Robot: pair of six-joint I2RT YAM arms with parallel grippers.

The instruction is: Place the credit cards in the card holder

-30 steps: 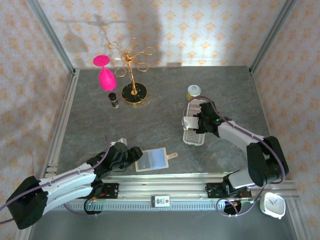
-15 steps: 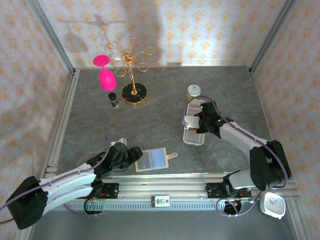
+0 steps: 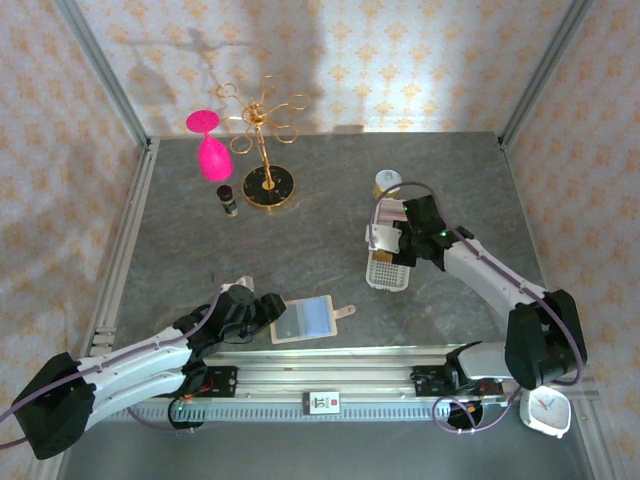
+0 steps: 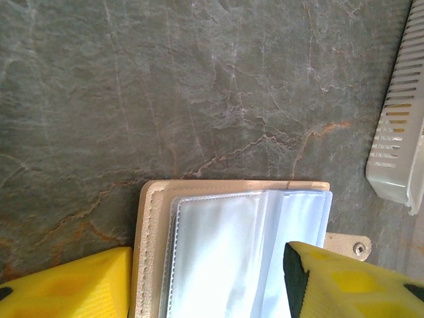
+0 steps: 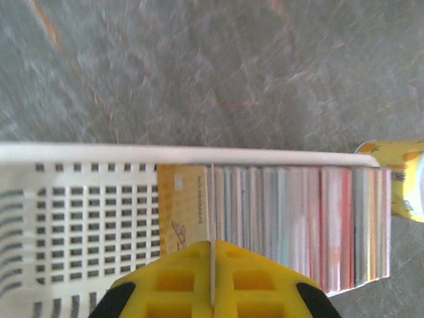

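Observation:
The card holder (image 3: 305, 319) lies open near the front edge, beige with clear sleeves (image 4: 232, 245) facing up and its snap tab (image 4: 350, 246) to the right. My left gripper (image 3: 266, 310) stands open over it, one yellow finger (image 4: 73, 285) off its left edge and the other over its right side. The credit cards (image 5: 298, 218), of several colours, stand on edge in a white perforated tray (image 3: 385, 272). Above the tray, my right gripper (image 3: 396, 240) is shut on one pale card (image 3: 380, 240), seen edge-on as a thin white line (image 5: 212, 199) between the fingers.
A white-lidded jar (image 3: 388, 181) stands just beyond the tray's far end. At the back left are a gold stand (image 3: 266, 150), a pink glass (image 3: 210, 152) and a small dark bottle (image 3: 228, 199). A white clock (image 3: 546, 410) sits at the front right.
My right arm has risen a little and drawn back from the tray with the card pinched in it. The left arm and the card holder have stayed still.

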